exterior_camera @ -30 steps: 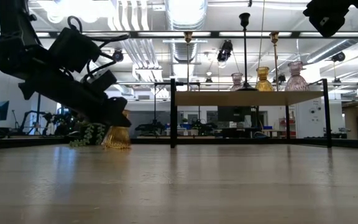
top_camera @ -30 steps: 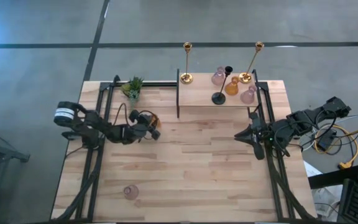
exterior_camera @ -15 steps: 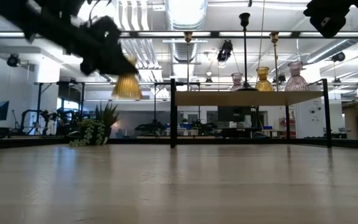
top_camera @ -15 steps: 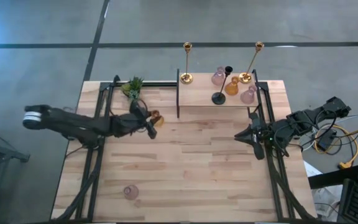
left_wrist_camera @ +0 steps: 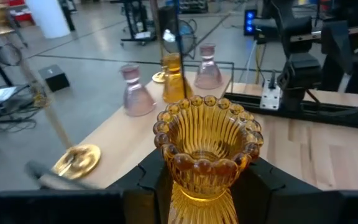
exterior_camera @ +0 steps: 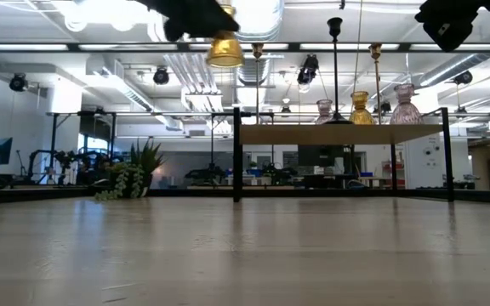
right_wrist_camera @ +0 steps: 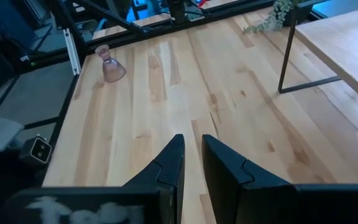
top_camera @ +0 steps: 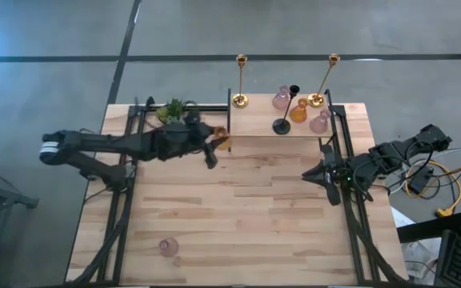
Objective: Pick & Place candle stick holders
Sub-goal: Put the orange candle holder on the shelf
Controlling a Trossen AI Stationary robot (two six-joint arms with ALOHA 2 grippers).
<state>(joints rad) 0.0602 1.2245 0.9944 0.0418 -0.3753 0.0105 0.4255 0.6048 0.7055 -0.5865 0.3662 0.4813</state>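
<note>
My left gripper (top_camera: 214, 142) is shut on an amber glass candle stick holder (top_camera: 220, 138), high above the table just left of the raised wooden shelf (top_camera: 254, 124); it shows near the top of the low view (exterior_camera: 225, 49). On the shelf stand two tall gold holders (top_camera: 240, 80) (top_camera: 324, 80), a black stemmed one (top_camera: 285, 112), an amber one (top_camera: 298, 112) and two pink ones (top_camera: 282, 98) (top_camera: 320, 122). A third pink holder (top_camera: 168, 247) stands on the table near its front left. My right gripper (top_camera: 314, 174) waits shut at the table's right side. My left gripper pinches the amber holder's ribbed narrow part (left_wrist_camera: 197, 199) between its two fingers (left_wrist_camera: 149, 186), one on each side. The wide beaded end (left_wrist_camera: 207, 134) sticks out past the fingertips. In the low view the holder hangs wide end down below the gripper, lifted clear of table and shelf.
A small green plant (top_camera: 173, 110) stands at the table's far left, close behind the left arm. The shelf's black frame post (top_camera: 229, 128) is right beside the held holder. Black rails (top_camera: 126, 184) run along both table sides.
My left gripper has lifted the amber holder off the table, from table height to well above the shelf's level. It has carried it toward the table's right and far edges, up to the shelf's left end. My right arm has kept still.
</note>
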